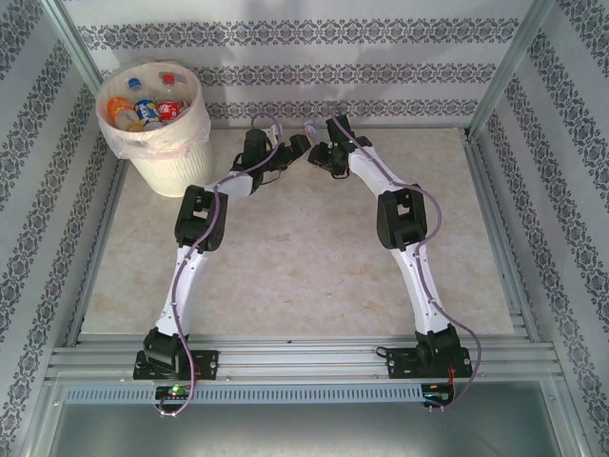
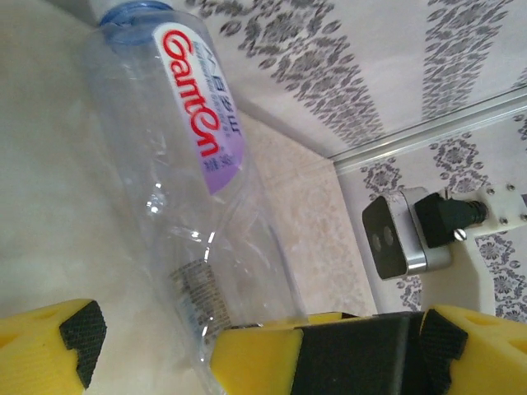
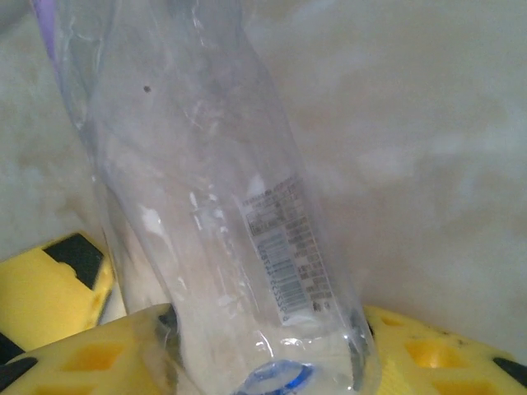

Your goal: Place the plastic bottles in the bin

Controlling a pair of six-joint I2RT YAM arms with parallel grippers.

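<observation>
Ganten bottle (image 2: 177, 214): clear, thin-walled plastic, dented along its body. It has a lavender label with "Ganten" in red letters, a blue ring at the neck and a small printed barcode patch near its base.
Where it is: at the far edge of the table (image 1: 314, 257), about midway along it, between the two gripper tips and close to the back wall. Whether it rests on the surface or is lifted clear, I cannot tell.
Right gripper (image 3: 263, 362): its yellow fingers (image 3: 436, 354) are closed against the base end of the bottle from both sides, gripping it.
Left gripper (image 1: 295, 146): jaws spread wide and holding nothing. In the left wrist view its yellow fingers, tipped with black pads, sit well apart at the bottom corners, with the bottle running up between them.
Bin (image 1: 176, 167): a round cream-white bucket in the far left corner of the table, with a thin pinkish liner (image 1: 143, 143) folded over the rim.
Bottles in the bin (image 1: 143, 103): several, with red, blue, orange and white caps or labels.
Surface: pale beige stone-look tabletop with faint marbling.
Near edge: aluminium rail (image 1: 304, 360) carrying both arm bases.
Room: white wallpaper (image 1: 285, 38) with grey damask bands on the back and side walls, and silver frame posts (image 1: 504, 71) slanting up at the corners.
</observation>
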